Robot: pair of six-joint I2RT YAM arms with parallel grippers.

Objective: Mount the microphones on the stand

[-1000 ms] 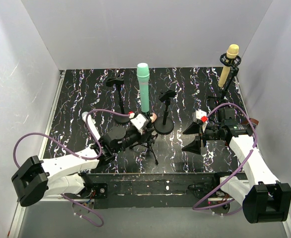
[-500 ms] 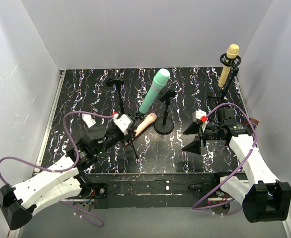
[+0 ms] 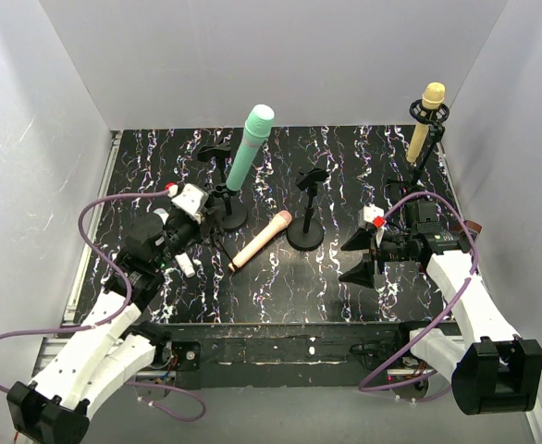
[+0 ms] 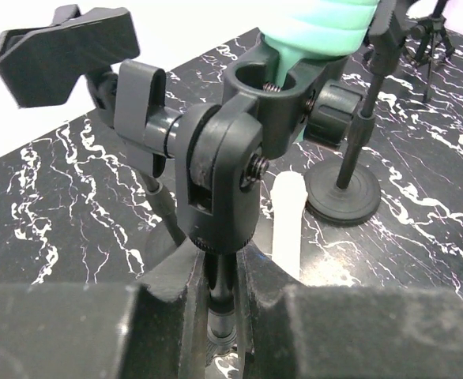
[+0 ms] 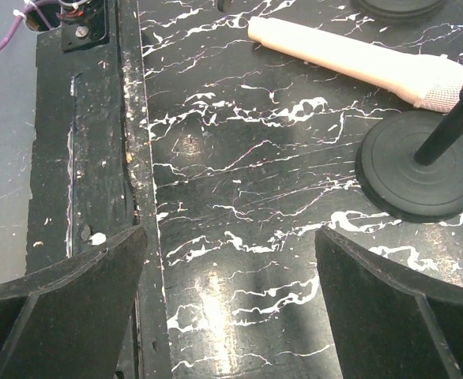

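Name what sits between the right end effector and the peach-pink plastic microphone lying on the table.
The empty black microphone stand on its round base, beside the peach-pink microphone; the top view shows it.

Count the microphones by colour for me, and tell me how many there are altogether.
Teal-green microphone: 1
Yellow-tan microphone: 1
Peach-pink microphone: 1
White microphone: 1
Total: 4
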